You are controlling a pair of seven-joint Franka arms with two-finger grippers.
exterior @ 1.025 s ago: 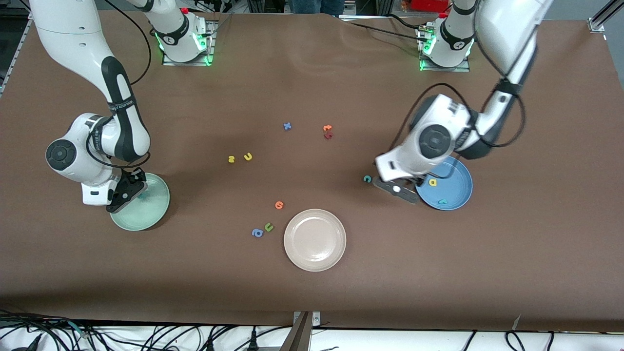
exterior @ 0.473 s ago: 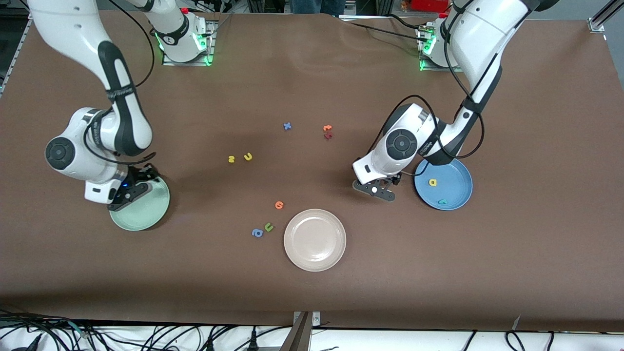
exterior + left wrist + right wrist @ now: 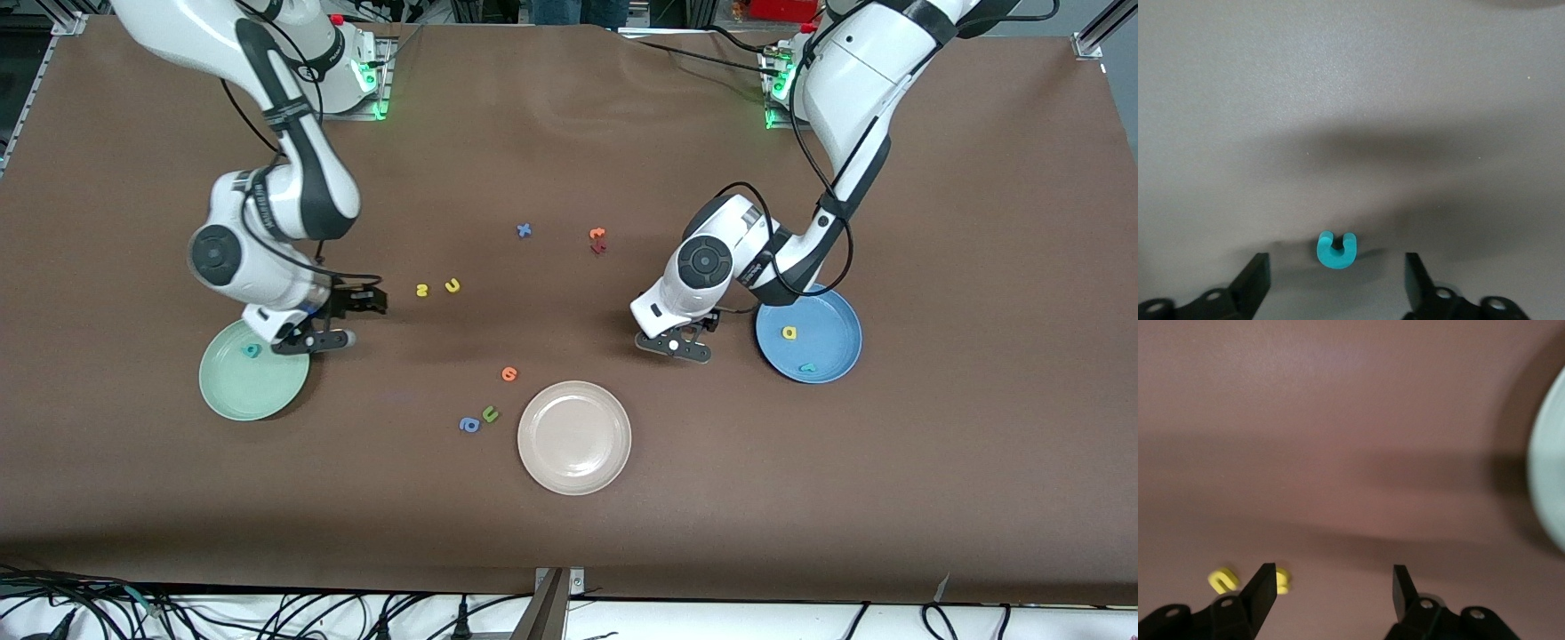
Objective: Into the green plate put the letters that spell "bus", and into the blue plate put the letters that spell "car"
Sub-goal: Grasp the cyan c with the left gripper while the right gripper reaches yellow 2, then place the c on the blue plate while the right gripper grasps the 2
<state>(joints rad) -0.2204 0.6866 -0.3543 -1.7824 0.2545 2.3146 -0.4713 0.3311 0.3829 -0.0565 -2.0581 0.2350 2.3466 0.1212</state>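
The green plate (image 3: 233,391) holds the teal "b" (image 3: 252,350). My right gripper (image 3: 350,322) hangs open and empty over the table beside that plate, toward the yellow "s" (image 3: 422,290) and yellow "u" (image 3: 452,285). In the right wrist view the gripper (image 3: 1334,587) has both yellow letters (image 3: 1223,580) past one finger. The blue plate (image 3: 836,351) holds the yellow "a" (image 3: 789,333) and teal "r" (image 3: 807,366). My left gripper (image 3: 676,345) is low beside the blue plate and hides the "c" there. In the left wrist view it (image 3: 1337,275) is open, with the teal "c" (image 3: 1337,250) on the table between its fingers.
A cream-white plate (image 3: 573,437) lies nearest the front camera. An orange letter (image 3: 508,374), a green "u" (image 3: 490,413) and a blue "a" (image 3: 468,425) lie beside it. A blue "x" (image 3: 524,230) and two orange-red letters (image 3: 597,240) lie mid-table.
My right gripper opened, left the teal "b" in the green plate and moved off it toward the yellow letters. My left gripper moved from the blue plate's edge to over the teal "c".
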